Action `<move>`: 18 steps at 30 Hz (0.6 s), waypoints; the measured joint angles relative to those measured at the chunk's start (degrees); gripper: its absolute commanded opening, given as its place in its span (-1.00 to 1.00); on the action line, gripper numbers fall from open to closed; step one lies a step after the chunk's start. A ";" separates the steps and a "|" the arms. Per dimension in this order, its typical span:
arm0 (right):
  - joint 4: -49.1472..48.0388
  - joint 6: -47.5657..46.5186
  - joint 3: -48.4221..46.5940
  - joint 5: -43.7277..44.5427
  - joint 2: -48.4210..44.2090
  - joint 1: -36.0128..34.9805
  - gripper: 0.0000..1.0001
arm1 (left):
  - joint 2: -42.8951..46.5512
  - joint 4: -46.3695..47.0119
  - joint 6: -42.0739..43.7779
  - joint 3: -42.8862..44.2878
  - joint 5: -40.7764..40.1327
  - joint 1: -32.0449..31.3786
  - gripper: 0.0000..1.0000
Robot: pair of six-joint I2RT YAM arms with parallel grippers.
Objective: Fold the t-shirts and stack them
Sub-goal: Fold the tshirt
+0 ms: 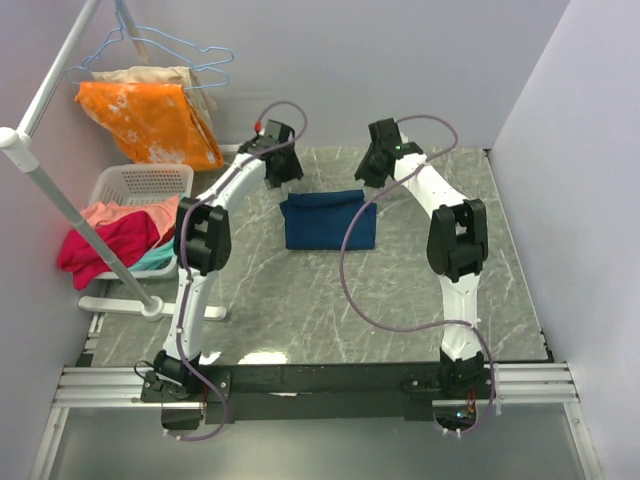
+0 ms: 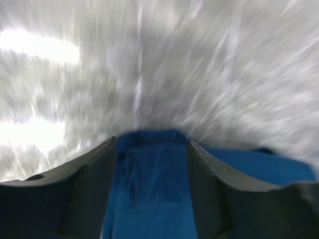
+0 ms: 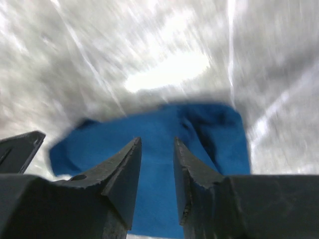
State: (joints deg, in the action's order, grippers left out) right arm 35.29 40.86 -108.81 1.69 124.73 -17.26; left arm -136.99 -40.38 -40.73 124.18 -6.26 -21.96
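lying folded on the marbled table (image 1: 420, 310): one navy t-shirt (image 1: 325, 222).

The folded t-shirt (image 1: 328, 220) is dark blue and plain on the side that shows. The surface (image 1: 300, 310) is grey with thin white veins. The hanger (image 1: 190, 48) is pale blue; the cloth (image 1: 150, 120) on it is orange with white blotches. The basket (image 1: 140, 182) is white, the clothes (image 1: 110, 240) in it pink, red and turquoise.
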 measured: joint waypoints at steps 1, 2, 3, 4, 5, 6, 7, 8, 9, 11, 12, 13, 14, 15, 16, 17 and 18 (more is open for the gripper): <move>0.52 -0.07 -2.67 0.00 0.92 0.31 -0.19 | 0.00 0.81 0.20 1.20 0.39 0.61 0.34; 0.50 -0.20 -4.61 0.02 1.44 0.57 -0.19 | 0.13 1.99 0.46 2.05 0.66 1.09 0.37; 0.57 -0.33 -6.38 0.04 1.88 0.85 -0.19 | 0.35 3.50 0.68 2.54 0.90 1.51 0.37; 0.50 -0.48 -7.87 0.09 1.97 1.25 -0.19 | 0.74 5.05 0.85 2.64 1.05 1.97 0.36; 0.52 -0.61 -8.41 0.22 1.88 1.49 -0.19 | 1.11 5.92 0.96 2.62 1.18 2.38 0.34; 0.39 -0.76 -8.63 0.28 1.60 1.79 -0.20 | 1.40 6.47 1.07 2.62 1.33 2.73 0.34; 0.44 -0.92 -8.63 0.39 1.31 2.03 -0.20 | 1.70 6.97 1.14 2.62 1.53 3.04 0.32; 0.52 -1.11 -8.55 0.50 1.03 2.16 -0.20 | 1.99 7.15 1.16 2.58 1.64 3.19 0.28; 0.15 -1.42 -7.72 0.55 0.61 2.25 -0.20 | 2.34 7.23 1.18 2.36 2.05 3.26 0.27; -0.13 -2.01 -4.24 0.46 -1.25 2.54 -0.22 | 3.23 7.28 1.55 1.25 3.02 3.17 0.21; 0.02 -2.29 -2.73 0.42 -2.03 2.56 -0.23 | 3.87 7.19 2.01 0.26 3.50 3.04 0.20; 0.11 -2.78 -0.85 0.26 -2.91 2.54 -0.24 | 4.48 6.82 2.40 -0.76 4.00 2.82 0.19; 0.66 -3.34 0.76 0.22 -3.63 2.38 -0.24 | 5.18 6.69 2.89 -2.10 4.44 2.56 0.18; 0.94 -3.87 2.14 0.26 -4.15 2.14 -0.24 | 6.01 6.25 3.61 -3.56 4.70 2.23 0.17; 0.94 -4.24 3.50 0.31 -4.74 1.86 -0.24 | 6.69 5.73 4.00 -4.74 4.90 1.84 0.18; 0.96 -4.72 5.44 0.46 -5.55 1.33 -0.24 | 7.72 5.44 4.68 -6.73 4.90 1.36 0.18; 0.92 -5.05 7.61 0.57 -6.45 0.72 -0.25 | 8.76 5.09 5.22 -8.74 4.85 0.76 0.17</move>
State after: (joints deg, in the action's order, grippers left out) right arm 36.21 35.81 -101.21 2.26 118.28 -16.53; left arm -128.22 -35.29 -35.51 115.44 -1.41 -21.19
